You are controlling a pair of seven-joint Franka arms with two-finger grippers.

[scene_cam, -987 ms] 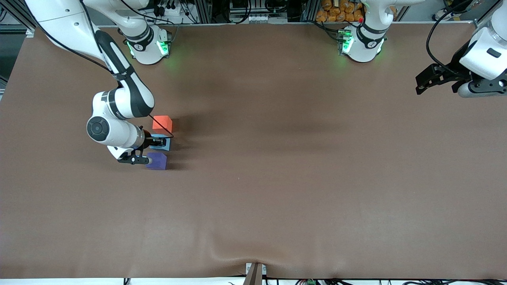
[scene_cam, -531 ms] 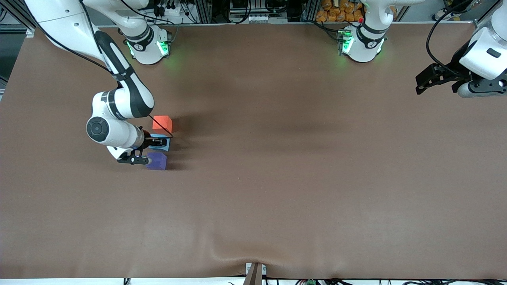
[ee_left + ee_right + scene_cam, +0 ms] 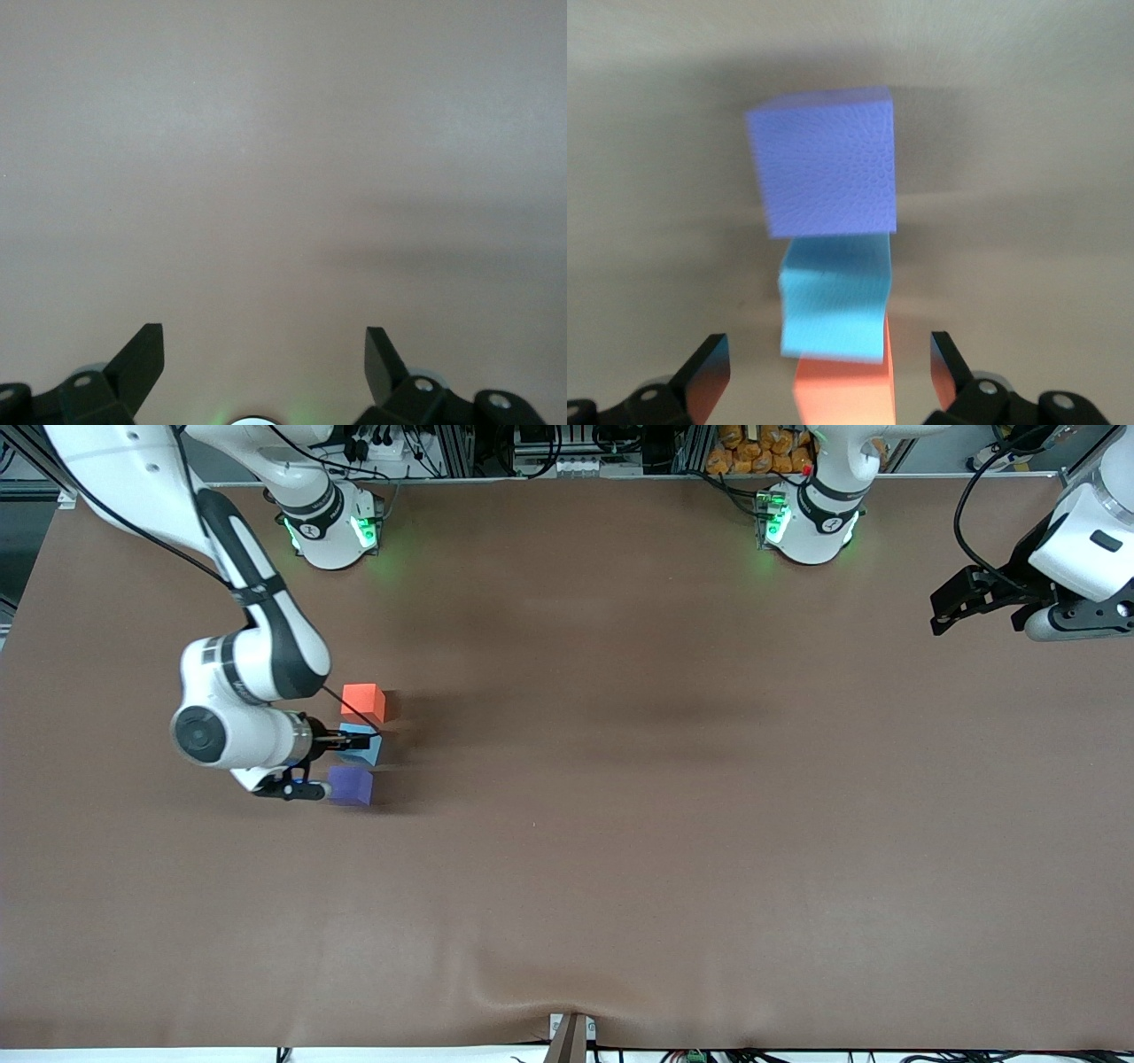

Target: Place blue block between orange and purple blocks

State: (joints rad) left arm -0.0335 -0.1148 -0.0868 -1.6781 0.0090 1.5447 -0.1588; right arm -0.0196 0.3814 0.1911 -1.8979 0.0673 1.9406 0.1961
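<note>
Presently, step in hand: release and retreat, judged from a blue block that sits on the counter with nothing clamped on it.
Purple block (image 3: 352, 786): nearest the front camera of the three cubes, flat on the counter (image 3: 620, 824).
Blue block (image 3: 359, 746): on the counter between the purple block and the orange one, close to both; whether faces touch cannot be told. In the right wrist view it shows between the purple block (image 3: 824, 164) and the orange block (image 3: 843, 390).
Orange block (image 3: 363, 701): farthest of the three from the front camera.
Right gripper (image 3: 330, 755): beside the row of cubes at the right arm's end of the counter, fingers spread wide with no contact on the blue block (image 3: 833, 305).
Left gripper (image 3: 950, 609): spread wide and empty, over the counter's edge at the left arm's end; this arm waits.
Orientation: a cube has no long axis; the blue block lies flat, turned slightly about the vertical against its neighbours.
Doing it well: the right gripper should probably back straight away with fingers wide, clear of the purple block.
Risk: a sideways sweep could nudge a cube and spoil the row.
</note>
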